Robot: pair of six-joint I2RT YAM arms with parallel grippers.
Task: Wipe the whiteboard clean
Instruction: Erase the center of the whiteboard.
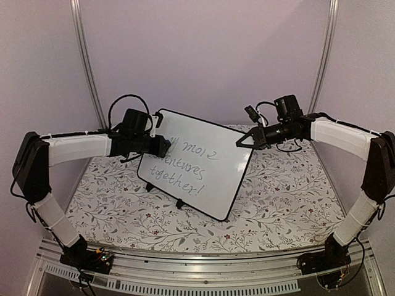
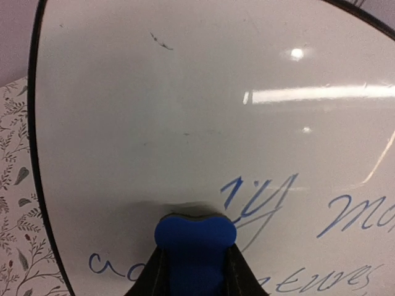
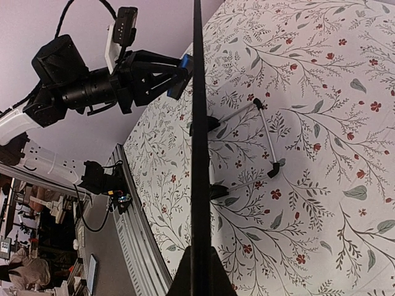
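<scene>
The whiteboard (image 1: 203, 166) stands tilted on small black feet in the middle of the table, with handwriting on its lower part. In the left wrist view the whiteboard (image 2: 185, 111) fills the frame, its upper area wiped. My left gripper (image 1: 165, 147) is shut on a small blue eraser (image 2: 194, 246) pressed against the board's left side, beside the first word. My right gripper (image 1: 239, 141) is shut on the board's top right edge. In the right wrist view the whiteboard (image 3: 199, 154) shows edge-on as a black line between my fingers.
The table wears a floral cloth (image 1: 290, 197). The board's wire stand (image 3: 266, 139) rests on the cloth behind it. A metal rail (image 1: 203, 274) runs along the near edge. Purple walls close in behind and at both sides.
</scene>
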